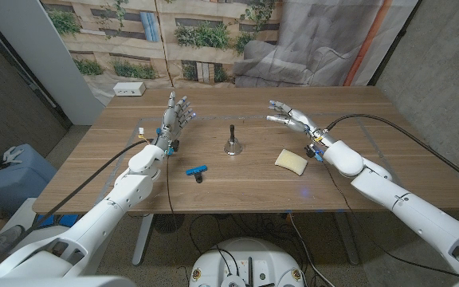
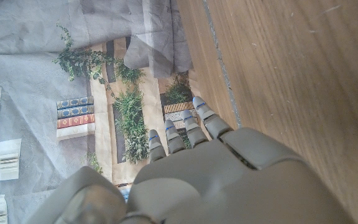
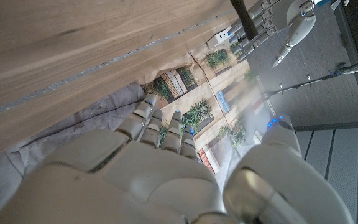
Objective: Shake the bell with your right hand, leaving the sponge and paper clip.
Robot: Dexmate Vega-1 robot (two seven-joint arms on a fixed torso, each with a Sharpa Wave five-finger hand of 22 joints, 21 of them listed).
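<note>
Right hand: we see the white right hand (image 1: 292, 118) raised over the far right part of the wooden bench (image 1: 373, 171), its fingers (image 1: 278, 104) spread apart and pointing toward the bench's middle; it holds nothing and touches nothing that we can see
Right hand, wrist view: the back of the right hand (image 3: 135, 168) shows with fingers (image 3: 143, 113) stretched out side by side and the thumb standing apart, nothing between them
Left hand: the white left hand (image 1: 175, 118) stands upright over the far left part of the bench, fingers (image 1: 183, 104) straight and slightly fanned, palm empty; it is raised clear of the wood
Left hand, wrist view: the left hand (image 2: 222, 168) shows extended fingers (image 2: 202, 115) beside bare wood, gripping nothing
Bell: the small silver metal bell with an upright black handle (image 1: 232, 143) stands on the bench near its middle, between the two hands and well apart from both
Sponge: the pale yellow rectangular sponge (image 1: 292, 161) lies on the bench to the bell's right, just beside the right forearm
Paper clip: the blue clip with black end (image 1: 196, 171) lies nearer the front edge, to the bell's left
</note>
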